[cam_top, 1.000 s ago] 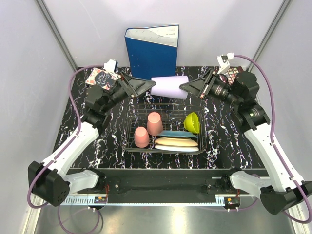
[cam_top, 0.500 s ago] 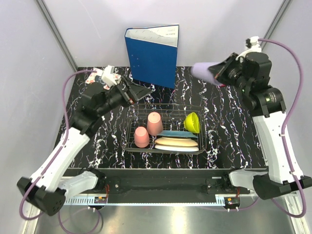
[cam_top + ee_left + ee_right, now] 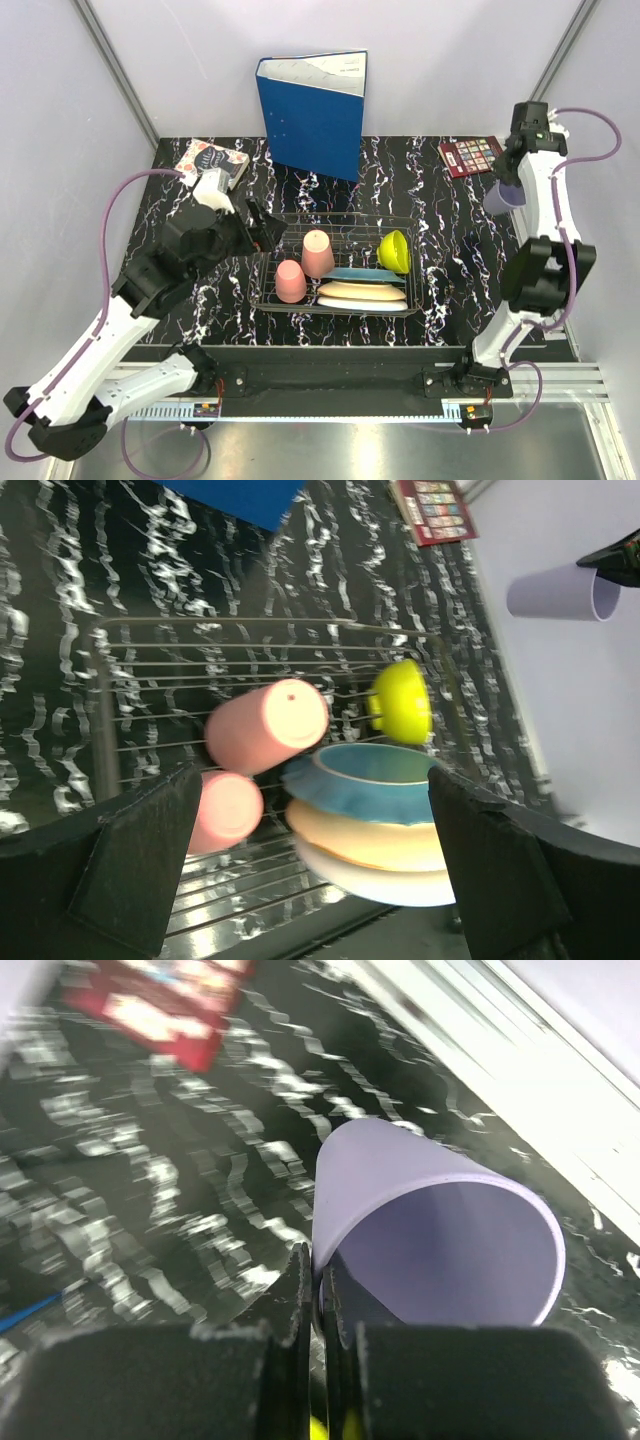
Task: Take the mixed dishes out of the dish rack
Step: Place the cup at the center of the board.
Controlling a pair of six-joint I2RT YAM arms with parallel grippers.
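Note:
The wire dish rack (image 3: 275, 262) sits mid-table and holds two pink cups (image 3: 317, 252) (image 3: 291, 281), a yellow-green bowl (image 3: 396, 250), and a stack of teal plate (image 3: 362, 273), cream plate (image 3: 362, 291) and white plate (image 3: 365, 304). My right gripper (image 3: 513, 178) is shut on the rim of the lavender cup (image 3: 500, 196), holding it above the table's right edge; in the right wrist view the cup (image 3: 430, 1220) is pinched at its wall. My left gripper (image 3: 268, 228) is open and empty above the rack's left end. The left wrist view shows the cups (image 3: 268, 725), the bowl (image 3: 402, 700) and the plates (image 3: 370, 780).
A blue binder (image 3: 312, 110) stands upright behind the rack. A small book (image 3: 210, 160) lies at the back left, and a red one (image 3: 470, 156) at the back right. The enclosure wall rises close to the right arm.
My right arm has swung the lavender cup from above the rack to the far right edge of the table. My left gripper has let go of it and pulled back toward the rack's left end.

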